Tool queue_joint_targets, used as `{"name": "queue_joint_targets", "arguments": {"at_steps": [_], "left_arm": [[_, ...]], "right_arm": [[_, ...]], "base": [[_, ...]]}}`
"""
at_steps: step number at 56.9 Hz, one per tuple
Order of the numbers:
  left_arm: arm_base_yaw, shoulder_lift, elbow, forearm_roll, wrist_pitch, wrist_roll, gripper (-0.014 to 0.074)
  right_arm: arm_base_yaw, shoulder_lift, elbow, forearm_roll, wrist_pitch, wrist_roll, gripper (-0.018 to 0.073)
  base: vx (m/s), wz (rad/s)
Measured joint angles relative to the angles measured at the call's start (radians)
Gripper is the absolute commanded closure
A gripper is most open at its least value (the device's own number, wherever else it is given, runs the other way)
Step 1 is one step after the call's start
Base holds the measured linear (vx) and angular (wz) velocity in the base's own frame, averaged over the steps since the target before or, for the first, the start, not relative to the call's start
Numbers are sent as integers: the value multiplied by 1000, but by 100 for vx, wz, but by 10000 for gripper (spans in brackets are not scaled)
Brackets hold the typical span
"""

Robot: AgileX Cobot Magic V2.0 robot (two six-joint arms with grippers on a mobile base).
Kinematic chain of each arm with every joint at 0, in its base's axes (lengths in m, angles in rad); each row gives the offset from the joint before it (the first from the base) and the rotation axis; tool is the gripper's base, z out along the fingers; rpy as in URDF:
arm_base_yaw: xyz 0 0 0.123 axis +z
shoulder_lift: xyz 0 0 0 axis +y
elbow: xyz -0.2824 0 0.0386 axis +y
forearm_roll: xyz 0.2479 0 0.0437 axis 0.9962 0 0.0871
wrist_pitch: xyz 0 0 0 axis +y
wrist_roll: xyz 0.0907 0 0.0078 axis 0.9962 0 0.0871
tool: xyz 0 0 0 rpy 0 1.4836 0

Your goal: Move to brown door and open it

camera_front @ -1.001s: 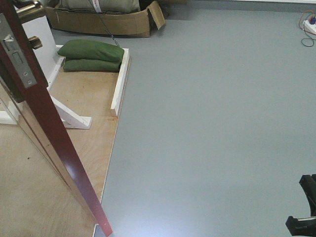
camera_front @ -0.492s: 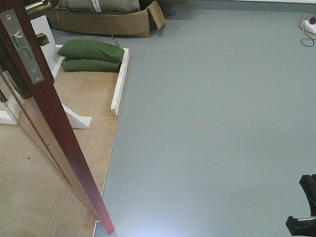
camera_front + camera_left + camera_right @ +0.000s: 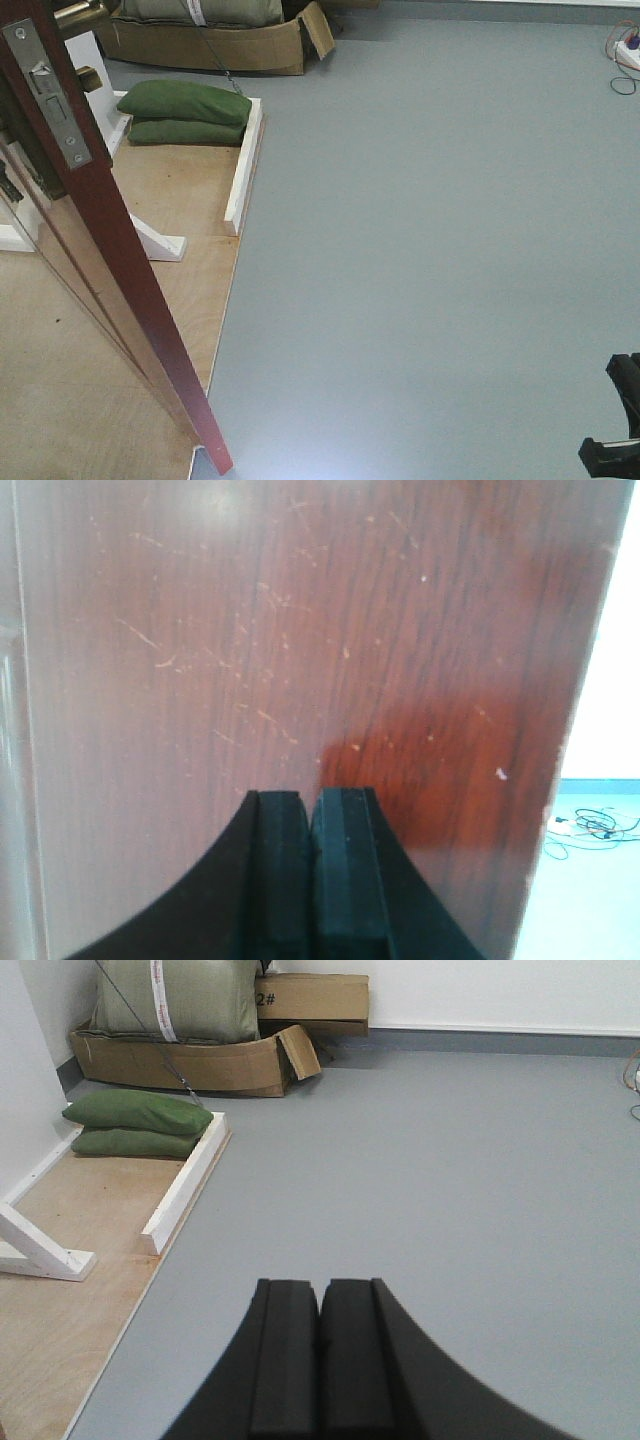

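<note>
The brown door stands ajar at the left of the front view, its edge towards me. A metal latch plate is on that edge and a brass handle shows behind it. In the left wrist view the door's scratched face fills the frame. My left gripper is shut and empty, with its tips right at the door's face. My right gripper is shut and empty over the grey floor.
Two green sandbags lie on a plywood board bordered by a white wooden frame. A cardboard box stands behind them. Cables lie at the far right. A black robot part shows at the bottom right.
The door's edge has shifted a little to the right and its latch plate sits higher in the front view. The right gripper has not moved.
</note>
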Motion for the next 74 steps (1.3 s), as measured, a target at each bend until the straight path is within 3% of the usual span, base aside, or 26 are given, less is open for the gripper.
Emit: {"name": "queue_joint_targets", "arguments": {"at_steps": [74], "left_arm": [[0,0,0,0,0,0,600]], "right_arm": [[0,0,0,0,0,0,559]], "base": [[0,0]]}}
